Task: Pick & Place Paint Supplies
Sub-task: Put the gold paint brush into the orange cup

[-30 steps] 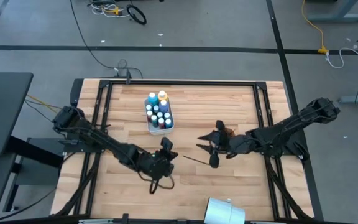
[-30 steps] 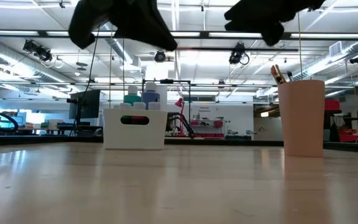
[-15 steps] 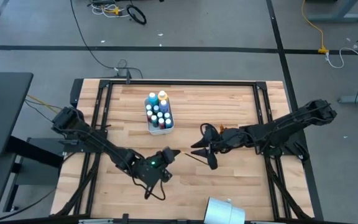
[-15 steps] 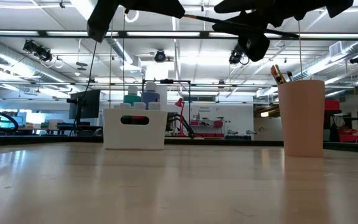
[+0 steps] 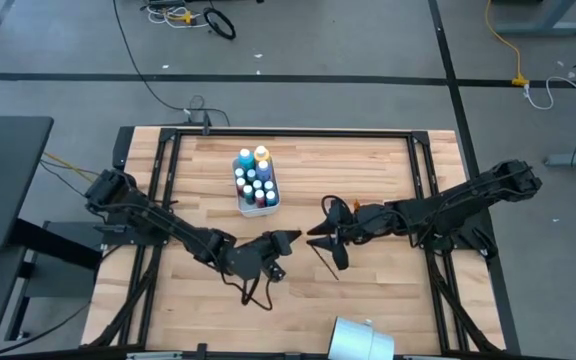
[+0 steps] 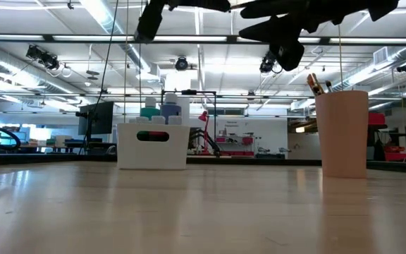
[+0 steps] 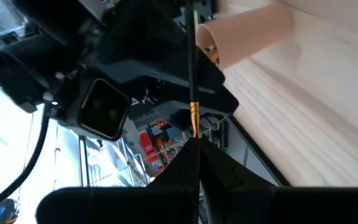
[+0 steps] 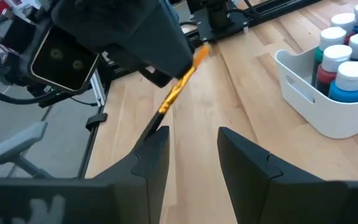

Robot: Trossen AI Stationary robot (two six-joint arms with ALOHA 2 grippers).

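Note:
A thin brush (image 7: 191,74) with a gold ferrule (image 8: 178,88) hangs in the air between my two grippers, high above the table's middle. My left gripper (image 5: 290,240) is shut on it. My right gripper (image 5: 318,236) faces it from the table's right and is open; the brush's dark free end (image 8: 155,128) lies beside one of its fingers (image 8: 151,152). The white bin (image 5: 256,182) of paint bottles stands on the far middle of the table. A pink cup (image 6: 341,134) holding brushes stands under the right arm. My left gripper pinches the brush between its two fingers, right beside the gold ferrule (image 7: 193,118). The brush sticks out past the fingertips toward the right gripper and is lifted clear of the table. My right gripper: the brush's dark end is at its finger, but whether they touch I cannot tell.
Black rails (image 5: 288,132) frame the tabletop. A white object (image 5: 360,338) lies at the near edge. Bare wood (image 5: 198,170) stretches to the left of the bin and also across the near middle of the table. Both arms hang high in the low view.
My left gripper has moved toward the table's right and up, closing on the right gripper. The right gripper shifted a little toward the table's left early on, then kept still. The brush has swung round between them.

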